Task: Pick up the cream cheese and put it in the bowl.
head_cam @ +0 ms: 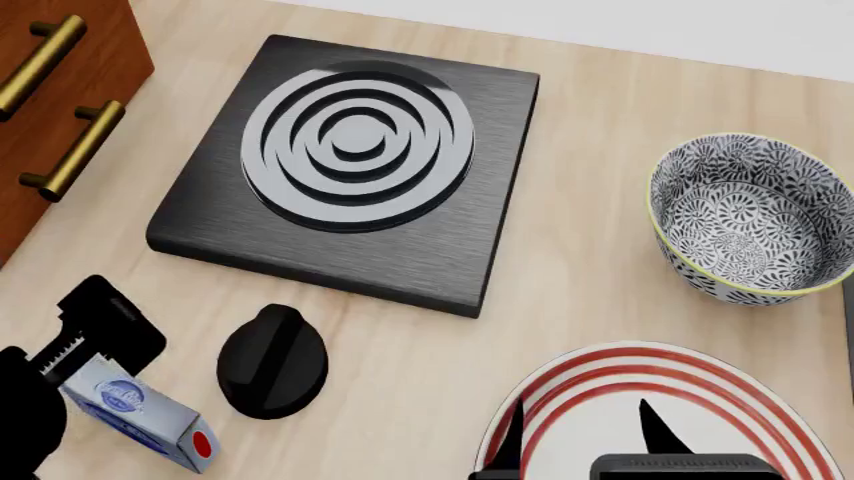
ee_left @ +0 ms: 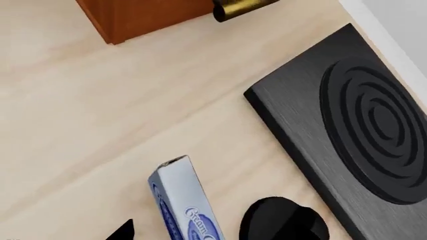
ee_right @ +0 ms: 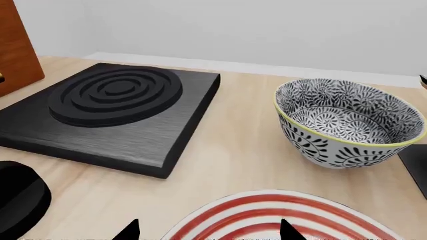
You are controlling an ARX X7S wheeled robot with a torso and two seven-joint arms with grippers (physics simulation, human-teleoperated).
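Cream cheese (head_cam: 134, 412) under left hand (head_cam: 83, 350)

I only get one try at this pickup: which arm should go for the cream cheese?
Left. In the head view the left gripper is right at the cream cheese, jaws either side of it. The right gripper hangs over the red-ringed plate, with the black knob in between.
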